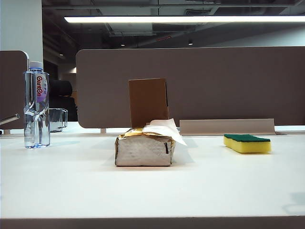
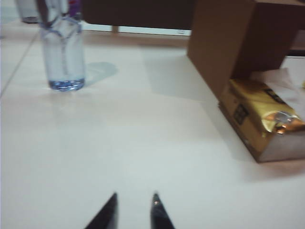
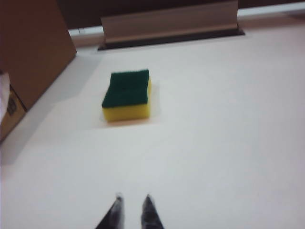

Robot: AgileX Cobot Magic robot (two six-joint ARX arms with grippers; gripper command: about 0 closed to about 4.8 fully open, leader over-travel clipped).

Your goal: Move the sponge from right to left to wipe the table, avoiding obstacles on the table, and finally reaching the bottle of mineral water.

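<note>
The exterior view takes in the whole layout on the white table (image 1: 152, 191) but shows neither arm: the bottle of mineral water (image 1: 36, 105) stands at the far left with a short clear glass (image 1: 57, 119) just behind it, the tissue pack (image 1: 144, 149) lies in the middle with a white tissue (image 1: 164, 129) sticking out of its gold top, the brown cardboard box (image 1: 148, 101) stands upright right behind the pack, and the sponge (image 1: 247, 143) lies flat, green side up, at the right, well apart from everything else. Only the wrist views show the grippers. The left gripper (image 2: 135, 210) hangs over bare table, its two dark fingertips (image 2: 108, 214) a small gap apart and holding nothing; ahead of it stand the bottle's lower half (image 2: 63, 57), the box (image 2: 228, 43) and the pack's gold top (image 2: 262, 107), which carries dark printed marks too blurred to read. The right gripper (image 3: 132, 210) hangs likewise over bare table, its tips slightly parted and empty, with the sponge (image 3: 126, 95) ahead of it and untouched, and one side of the box (image 3: 33, 47) at the frame's edge. The one readable text is the red "Ganten" running vertically on the bottle's label, seen only from outside.
</note>
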